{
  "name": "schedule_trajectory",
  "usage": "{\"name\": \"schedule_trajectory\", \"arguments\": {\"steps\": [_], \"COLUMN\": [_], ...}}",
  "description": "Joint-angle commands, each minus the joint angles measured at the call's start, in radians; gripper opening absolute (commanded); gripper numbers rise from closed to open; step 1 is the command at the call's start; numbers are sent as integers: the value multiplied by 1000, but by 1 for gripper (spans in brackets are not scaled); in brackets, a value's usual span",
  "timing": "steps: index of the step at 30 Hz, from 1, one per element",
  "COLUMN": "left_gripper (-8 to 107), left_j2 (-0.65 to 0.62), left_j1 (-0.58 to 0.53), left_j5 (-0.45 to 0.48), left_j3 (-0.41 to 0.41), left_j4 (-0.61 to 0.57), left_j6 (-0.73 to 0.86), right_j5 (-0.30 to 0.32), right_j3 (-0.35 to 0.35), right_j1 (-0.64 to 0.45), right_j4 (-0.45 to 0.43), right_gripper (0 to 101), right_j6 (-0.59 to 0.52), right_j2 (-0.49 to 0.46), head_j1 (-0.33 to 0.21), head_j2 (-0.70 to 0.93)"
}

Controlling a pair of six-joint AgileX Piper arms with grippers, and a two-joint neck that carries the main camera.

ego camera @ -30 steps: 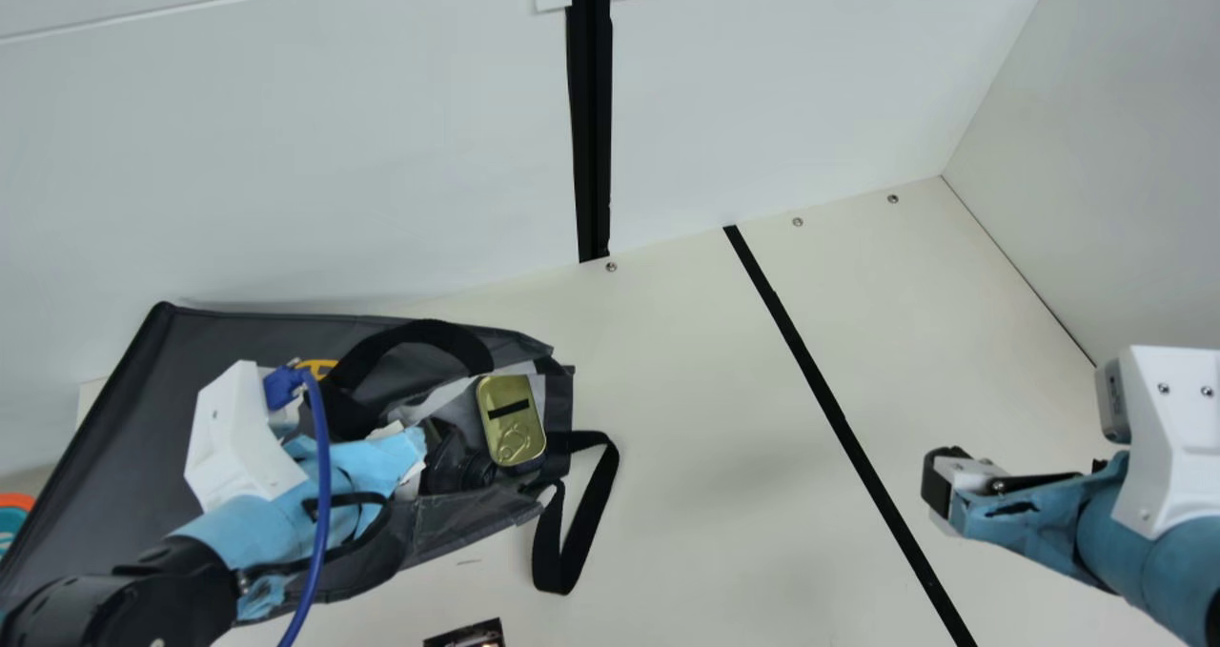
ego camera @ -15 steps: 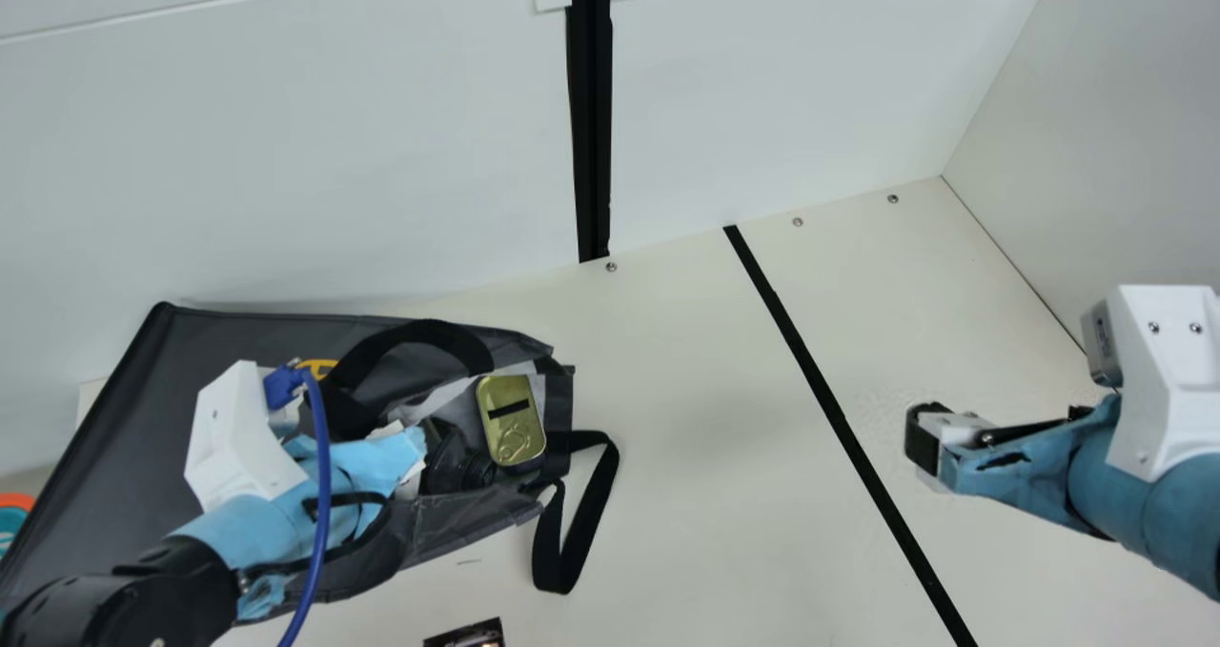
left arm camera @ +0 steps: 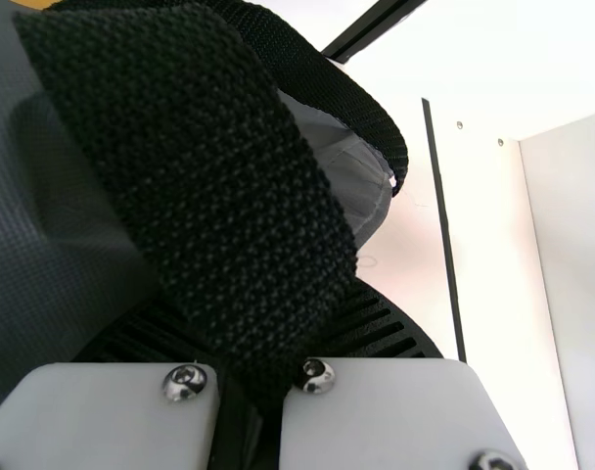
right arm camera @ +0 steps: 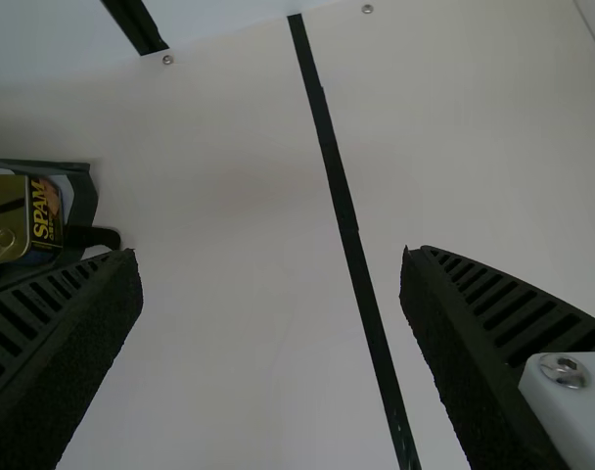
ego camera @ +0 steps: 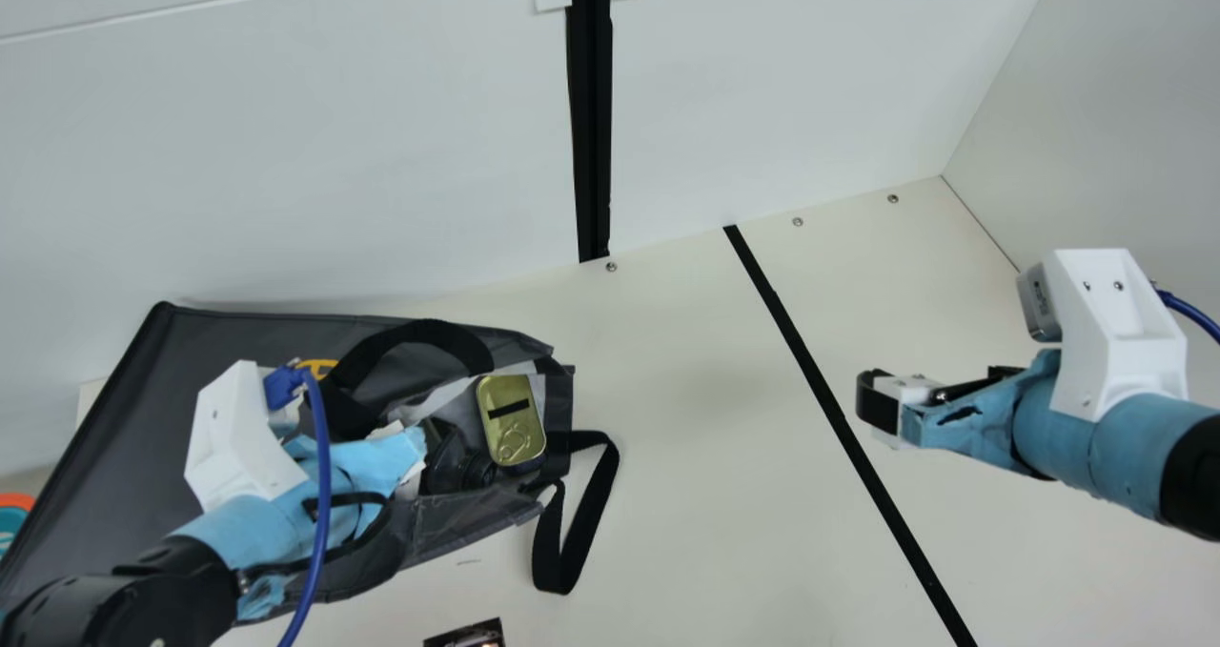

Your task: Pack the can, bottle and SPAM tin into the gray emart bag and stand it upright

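While the left gripper (ego camera: 393, 456) clamps a black woven strap (left arm camera: 200, 176) of the gray fabric bag (ego camera: 114, 428), the right gripper (ego camera: 875, 405) hangs open; the gold-lidded rectangular SPAM tin (ego camera: 512, 416) lies in the bag's mouth.

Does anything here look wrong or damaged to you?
Two things. The bag lies on its side, with the SPAM tin at its open mouth, so the tin might slip out. The blue wrap on the right arm also looks torn.
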Motion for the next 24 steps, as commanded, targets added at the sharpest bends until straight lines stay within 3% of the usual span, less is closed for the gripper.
{"name": "schedule_trajectory", "arguments": {"steps": [1, 24], "left_gripper": [-8, -8], "left_j2": [0, 0], "left_j1": [0, 0], "left_j5": [0, 0], "left_j3": [0, 0], "left_j4": [0, 0], "left_j6": [0, 0], "right_j5": [-4, -80], "right_j3": [4, 66], "right_j1": [-10, -15], "right_j4": [54, 266], "right_gripper": [95, 95], "right_j6": [-65, -376], "right_j2": [17, 202], "head_j1": [-23, -23], "head_j2": [-2, -2]}}
